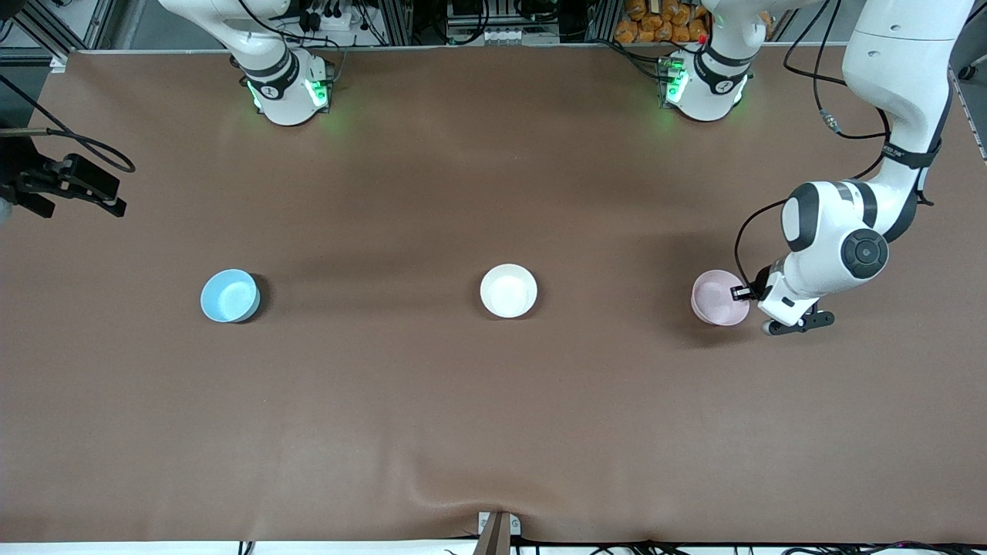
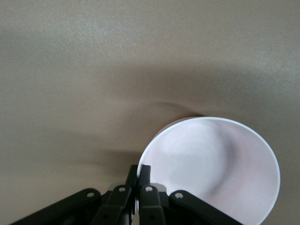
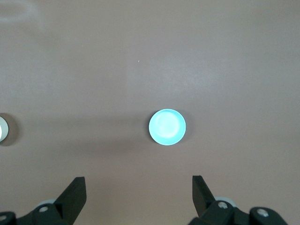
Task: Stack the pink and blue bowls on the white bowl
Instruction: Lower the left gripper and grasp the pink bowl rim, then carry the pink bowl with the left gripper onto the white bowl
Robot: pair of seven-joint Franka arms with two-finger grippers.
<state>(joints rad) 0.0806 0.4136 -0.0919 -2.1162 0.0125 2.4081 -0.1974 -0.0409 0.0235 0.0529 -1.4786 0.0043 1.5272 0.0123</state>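
Observation:
The pink bowl (image 1: 717, 297) (image 2: 211, 168) stands on the table toward the left arm's end. My left gripper (image 1: 742, 293) (image 2: 139, 169) is shut on its rim, one finger inside the bowl and one outside. The white bowl (image 1: 508, 290) (image 3: 2, 129) sits in the middle of the table. The blue bowl (image 1: 229, 295) (image 3: 167, 127) sits toward the right arm's end, in line with the other two. My right gripper (image 3: 138, 180) hangs open high over the table near the blue bowl, with nothing between its fingers.
The brown table cover (image 1: 493, 432) has a wrinkle at its edge nearest the front camera. A black device with a cable (image 1: 73, 183) shows at the right arm's end of the table. Both arm bases (image 1: 285, 92) (image 1: 705, 89) stand along the edge farthest from the camera.

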